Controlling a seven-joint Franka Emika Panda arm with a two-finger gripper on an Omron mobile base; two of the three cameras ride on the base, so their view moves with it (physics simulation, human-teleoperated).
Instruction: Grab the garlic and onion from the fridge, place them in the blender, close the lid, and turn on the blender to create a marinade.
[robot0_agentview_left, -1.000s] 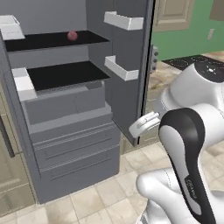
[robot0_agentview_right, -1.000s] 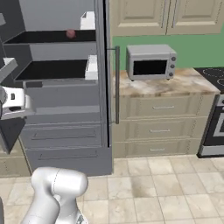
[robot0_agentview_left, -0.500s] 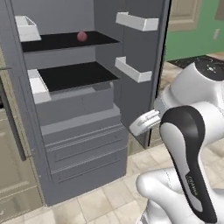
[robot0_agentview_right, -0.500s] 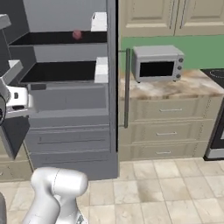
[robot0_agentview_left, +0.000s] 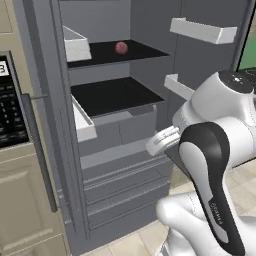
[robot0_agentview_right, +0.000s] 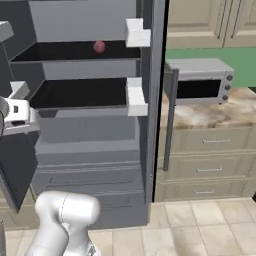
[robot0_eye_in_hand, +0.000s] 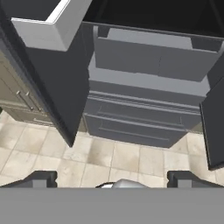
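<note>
The fridge stands tall and upright with both doors swung open toward the robot, its long axis vertical and its open front facing the arm. In the left base view a black microwave panel sits in the cabinet wall at far left, and the left door's long dark bar handle runs vertically just right of it. White door bins hang on the inner face of that door. On the upper dark shelf lies a small round reddish item, probably the onion, alone and far back; the lower dark shelf is below it, with grey drawers stacked underneath. The gripper hangs in front of the drawers at about lower-shelf height, its two dark tips standing wide apart with nothing between them; in the left base view the hand shows white beside the arm's elbow. The right door carries more white bins. In the right base view, right of the fridge, a silver microwave sits on a marble counter above beige drawers.
</note>
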